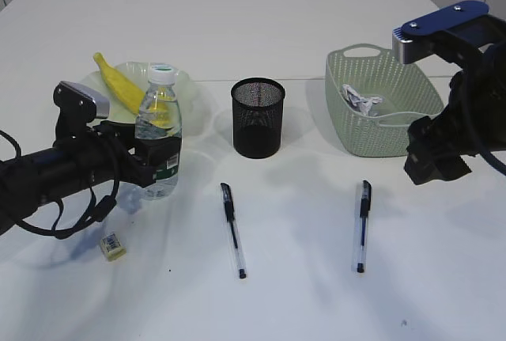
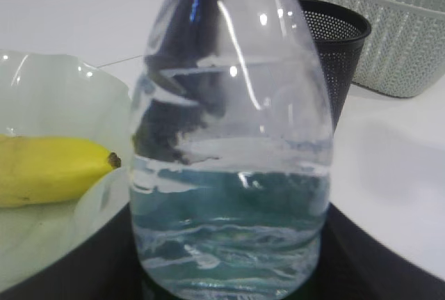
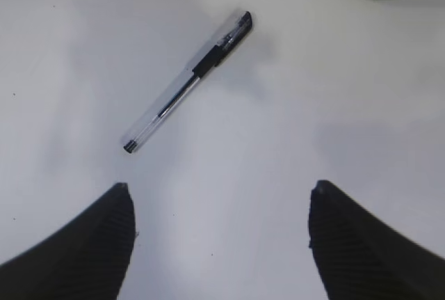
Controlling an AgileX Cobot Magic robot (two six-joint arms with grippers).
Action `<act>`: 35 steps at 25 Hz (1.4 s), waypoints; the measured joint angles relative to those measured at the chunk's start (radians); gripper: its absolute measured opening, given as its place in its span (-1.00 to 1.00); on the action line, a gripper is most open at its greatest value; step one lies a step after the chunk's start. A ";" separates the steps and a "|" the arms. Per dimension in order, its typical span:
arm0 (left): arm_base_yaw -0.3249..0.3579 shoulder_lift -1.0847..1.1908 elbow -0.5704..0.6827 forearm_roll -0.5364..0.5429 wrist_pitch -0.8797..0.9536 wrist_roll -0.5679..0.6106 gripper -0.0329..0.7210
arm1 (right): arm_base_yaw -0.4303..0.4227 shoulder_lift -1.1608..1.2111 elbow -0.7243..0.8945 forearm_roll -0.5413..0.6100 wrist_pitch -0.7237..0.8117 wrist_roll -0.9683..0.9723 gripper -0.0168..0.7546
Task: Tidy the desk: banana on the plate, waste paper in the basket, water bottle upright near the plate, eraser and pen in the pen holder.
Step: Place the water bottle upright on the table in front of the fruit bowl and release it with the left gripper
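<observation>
While the left gripper [image 1: 150, 163] clasps the upright water bottle [image 1: 160, 131] beside the plate [image 1: 186, 88] | release straight, avoid tipping | right gripper [image 3: 219, 241] wide, empty, above pen [image 3: 188, 81] on surface [image 1: 300, 301]

Two pens [image 1: 232, 229] [image 1: 361, 225]; one bottle [image 1: 159, 130], banana [image 1: 118, 85], plate [image 1: 183, 81], mesh cup [image 1: 258, 118], basket [image 1: 356, 131], paper ball [image 1: 360, 100] and eraser [image 1: 112, 246].

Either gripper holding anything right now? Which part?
Left gripper is clamped on the water bottle, around its lower body at the label, bottle upright beside the plate. Right gripper is open over the desk, holding nothing.
</observation>
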State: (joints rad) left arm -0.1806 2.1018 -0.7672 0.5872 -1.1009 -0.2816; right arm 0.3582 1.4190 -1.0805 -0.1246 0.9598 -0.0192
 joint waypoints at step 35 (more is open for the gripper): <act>0.000 0.027 0.014 -0.009 -0.053 0.018 0.64 | 0.000 0.000 0.000 -0.006 0.002 -0.002 0.55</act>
State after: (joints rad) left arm -0.1806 2.1288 -0.7536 0.5781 -1.1539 -0.2633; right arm 0.3582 1.4190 -1.0805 -0.1303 0.9620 -0.0216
